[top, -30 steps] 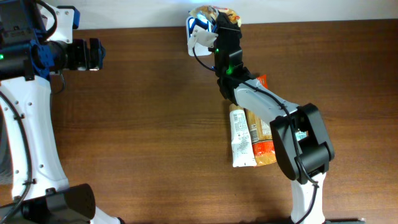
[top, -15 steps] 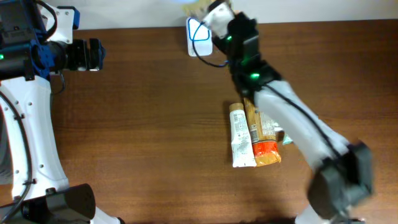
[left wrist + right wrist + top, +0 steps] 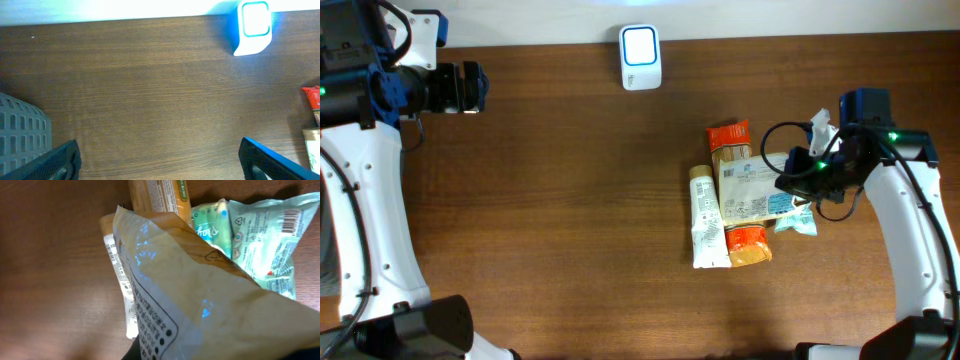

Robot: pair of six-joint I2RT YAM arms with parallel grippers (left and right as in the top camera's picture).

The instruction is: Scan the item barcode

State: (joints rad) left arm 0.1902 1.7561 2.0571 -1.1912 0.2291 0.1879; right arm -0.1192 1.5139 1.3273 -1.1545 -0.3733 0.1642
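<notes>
Packet: tan bag with a white printed label (image 3: 750,190), over the pile at the table's (image 3: 570,200) right, well apart from the scanner.
Right gripper (image 3: 790,183): clamped on the packet's edge.
Pile: 4 items, a white tube (image 3: 703,225), an orange-ended pack (image 3: 729,137), a small green pack and a teal pouch (image 3: 260,235).
Scanner (image 3: 640,44): far edge, lit.
Left gripper (image 3: 478,87): jaws wide, empty, far left.

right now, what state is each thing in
scanner: lit, at the far edge
bag: gripped, over the orange pack
right gripper: shut on bag
left gripper: open, empty
tube: lying flat
orange pack: lying flat, partly under bag
green pack: lying flat, under bag
teal pack: lying flat, partly under bag
</notes>
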